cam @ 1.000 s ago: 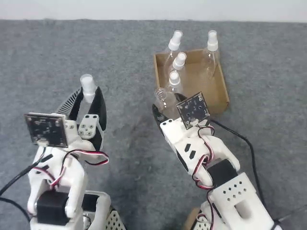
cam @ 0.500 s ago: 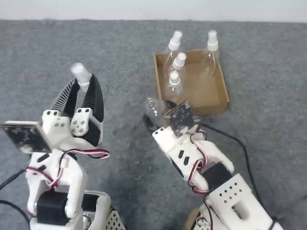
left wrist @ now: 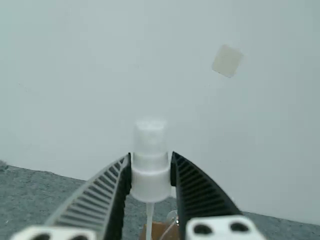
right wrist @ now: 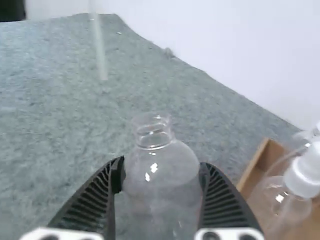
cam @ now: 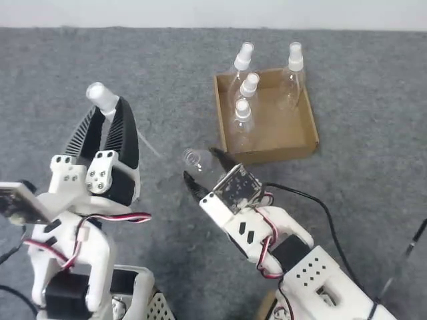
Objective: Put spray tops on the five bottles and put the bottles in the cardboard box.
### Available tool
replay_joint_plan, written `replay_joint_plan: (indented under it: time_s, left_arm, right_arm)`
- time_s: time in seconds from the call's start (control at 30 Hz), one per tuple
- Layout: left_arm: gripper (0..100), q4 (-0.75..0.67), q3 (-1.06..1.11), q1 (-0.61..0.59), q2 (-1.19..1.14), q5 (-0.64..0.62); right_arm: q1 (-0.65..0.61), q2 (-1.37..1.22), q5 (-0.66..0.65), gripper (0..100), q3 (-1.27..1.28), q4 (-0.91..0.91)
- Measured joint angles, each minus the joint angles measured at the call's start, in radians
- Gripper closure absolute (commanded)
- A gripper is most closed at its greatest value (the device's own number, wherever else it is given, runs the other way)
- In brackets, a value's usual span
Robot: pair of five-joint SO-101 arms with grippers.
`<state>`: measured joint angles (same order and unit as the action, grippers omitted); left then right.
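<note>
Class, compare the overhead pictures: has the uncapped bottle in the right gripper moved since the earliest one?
Yes. The uncapped bottle has shifted left, away from the front left corner of the cardboard box.

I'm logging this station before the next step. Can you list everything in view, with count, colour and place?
cardboard box: one, brown, on the table ahead of the right arm.
capped bottles: four, clear with white spray tops, in the cardboard box.
open bottle: one, clear, no top, near the box.
spray top: one, white, with a dip tube, raised above the table.
table: one, grey.
wall: white, behind the table.
left tool: one, black fingers, shut on the spray top.
right tool: one, black fingers, shut on the open bottle.
</note>
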<state>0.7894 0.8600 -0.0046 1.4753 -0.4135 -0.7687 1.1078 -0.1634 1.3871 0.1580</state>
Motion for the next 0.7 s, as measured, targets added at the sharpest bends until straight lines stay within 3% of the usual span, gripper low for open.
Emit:
replay_joint_plan:
  time_s: [0.7]
  left_arm:
    - [99,0.000,0.048,0.109,-0.003,-0.014]
  right_arm:
    - [-0.046,0.000,-0.003,94.3,0.023,-0.006]
